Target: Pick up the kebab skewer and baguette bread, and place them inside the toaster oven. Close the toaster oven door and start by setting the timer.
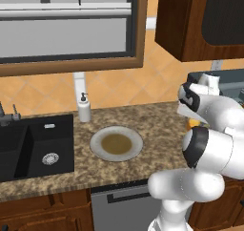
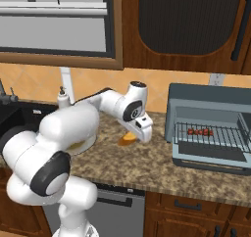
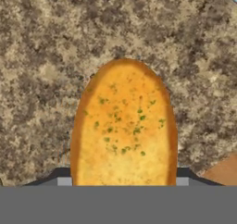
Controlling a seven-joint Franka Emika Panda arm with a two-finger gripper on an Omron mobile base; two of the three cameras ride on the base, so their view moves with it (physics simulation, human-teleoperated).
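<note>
In the left base view, the robot's own white arm covered the claw. A sliver of the orange bread peeked out beside the arm, held above the speckled counter. Well off to the side of it lay a grey plate with a brown centre, and farther that way stood a white soap bottle and a black sink. A corner of the oven showed behind the arm.

In the right base view, the claw pointed down at the counter, right over the bread, which hung in its grip, lifted off the stone. The oven stood well apart on the far side of the claw from the plate, its door dropped open and flat. The skewer, with its red chunks, rested on the wire rack inside.

In the hand view, the bread lay straight ahead of the claw, lengthwise, orange with green flecks, its near end sitting between the two fingertips. The jaws stood partly open, one on each side of the bread, holding it.
</note>
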